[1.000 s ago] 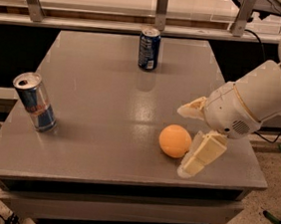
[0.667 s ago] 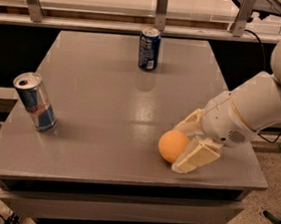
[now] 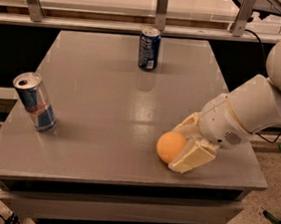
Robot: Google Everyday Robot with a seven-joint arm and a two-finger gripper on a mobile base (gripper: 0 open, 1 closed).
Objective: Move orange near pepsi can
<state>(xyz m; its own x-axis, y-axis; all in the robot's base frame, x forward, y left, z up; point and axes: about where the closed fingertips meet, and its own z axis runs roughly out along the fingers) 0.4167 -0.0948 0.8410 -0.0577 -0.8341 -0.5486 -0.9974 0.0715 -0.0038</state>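
The orange rests on the grey table near its front right corner. My gripper reaches in from the right, with one cream finger behind the orange and one in front of it. Both fingers press against the fruit. The pepsi can, dark blue with a silver top, stands upright at the far middle of the table, well away from the orange.
A slimmer blue-and-silver can with red marks stands near the table's left edge. A rail with metal posts runs behind the table. The table's front edge is close to the orange.
The gripper has moved down so that its fingers straddle the orange, and the fingers have drawn together onto it. The orange has shifted slightly toward the front, and both cans have stayed in place.
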